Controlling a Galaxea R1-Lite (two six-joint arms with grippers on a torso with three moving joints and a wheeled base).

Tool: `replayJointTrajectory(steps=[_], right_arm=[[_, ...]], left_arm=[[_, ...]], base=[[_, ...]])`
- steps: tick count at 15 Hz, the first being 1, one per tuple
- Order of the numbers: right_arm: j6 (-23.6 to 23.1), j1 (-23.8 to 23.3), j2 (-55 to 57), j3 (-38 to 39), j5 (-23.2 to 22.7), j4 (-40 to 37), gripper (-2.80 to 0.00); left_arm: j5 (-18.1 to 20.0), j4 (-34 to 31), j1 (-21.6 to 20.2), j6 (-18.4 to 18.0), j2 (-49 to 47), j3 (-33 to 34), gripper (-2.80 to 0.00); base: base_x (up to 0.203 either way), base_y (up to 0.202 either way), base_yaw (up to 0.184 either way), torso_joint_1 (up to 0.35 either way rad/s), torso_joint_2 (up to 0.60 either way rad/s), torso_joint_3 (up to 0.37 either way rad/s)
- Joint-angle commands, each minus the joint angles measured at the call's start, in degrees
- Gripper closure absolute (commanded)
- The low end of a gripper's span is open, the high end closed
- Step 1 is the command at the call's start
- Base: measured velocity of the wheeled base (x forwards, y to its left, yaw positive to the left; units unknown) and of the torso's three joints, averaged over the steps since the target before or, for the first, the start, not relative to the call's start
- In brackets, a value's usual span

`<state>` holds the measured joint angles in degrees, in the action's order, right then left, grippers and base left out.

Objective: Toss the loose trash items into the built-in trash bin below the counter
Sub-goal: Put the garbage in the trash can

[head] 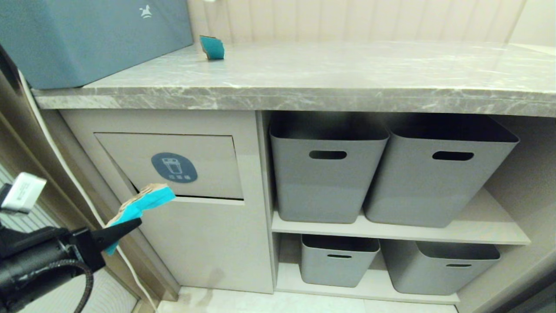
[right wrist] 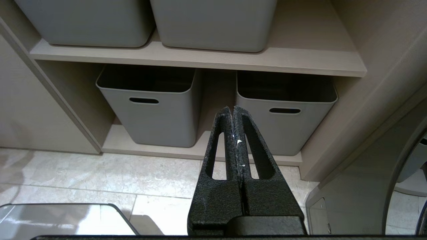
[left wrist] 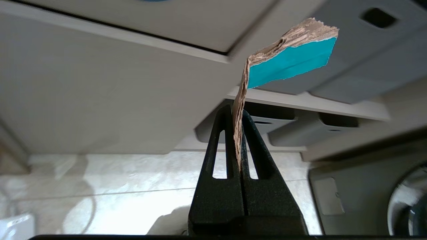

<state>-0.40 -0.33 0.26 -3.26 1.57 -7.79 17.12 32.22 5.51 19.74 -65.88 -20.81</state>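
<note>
Partly cut off, left claw (head: 130, 226) clamps torn cardboard (head: 145, 201) (right claw (right wrist: 233, 111) together).

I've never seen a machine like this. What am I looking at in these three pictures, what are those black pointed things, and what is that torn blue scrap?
This is a two-armed robot on wheels. The wide picture comes from a camera on its head; the other two come from cameras on its wrists, looking along the fingers. The black pointed things are its grippers. The left gripper is shut on a torn piece of teal-faced brown cardboard, held close to the beige trash bin flap with the round blue sticker. The right gripper is shut and empty, low down facing the grey plastic tubs. On the grey marble-look counter lie another teal cardboard scrap and a large blue-teal box.
</note>
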Motion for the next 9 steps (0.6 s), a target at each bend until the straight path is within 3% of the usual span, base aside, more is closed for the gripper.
replayJointTrajectory(steps=[1, 3, 5, 7, 9], right_arm=[[-0.04, -0.02, -0.17, 0.01, 0.01, -0.03, 0.00], [-0.04, -0.02, -0.17, 0.01, 0.01, -0.03, 0.00], [-0.04, -0.02, -0.17, 0.01, 0.01, -0.03, 0.00], [-0.04, -0.02, -0.17, 0.01, 0.01, -0.03, 0.00], [-0.04, -0.02, -0.17, 0.01, 0.08, -0.03, 0.00]], left_arm=[[0.06, 0.71, -2.59, -0.12, -4.10, 0.09, 0.00], [0.11, 5.88, -8.75, -2.86, -10.89, 0.20, 0.00], [0.76, 15.82, -13.42, -7.32, -18.64, 0.43, 0.00], [5.38, 26.21, -15.85, -10.96, -24.46, 1.68, 0.00], [7.07, 31.74, -16.37, -12.66, -30.24, 3.36, 0.00]], base=[[0.000, 0.000, 0.000, 0.000, 0.00, 0.000], [0.000, 0.000, 0.000, 0.000, 0.00, 0.000], [0.000, 0.000, 0.000, 0.000, 0.00, 0.000], [0.000, 0.000, 0.000, 0.000, 0.00, 0.000], [0.000, 0.000, 0.000, 0.000, 0.00, 0.000]])
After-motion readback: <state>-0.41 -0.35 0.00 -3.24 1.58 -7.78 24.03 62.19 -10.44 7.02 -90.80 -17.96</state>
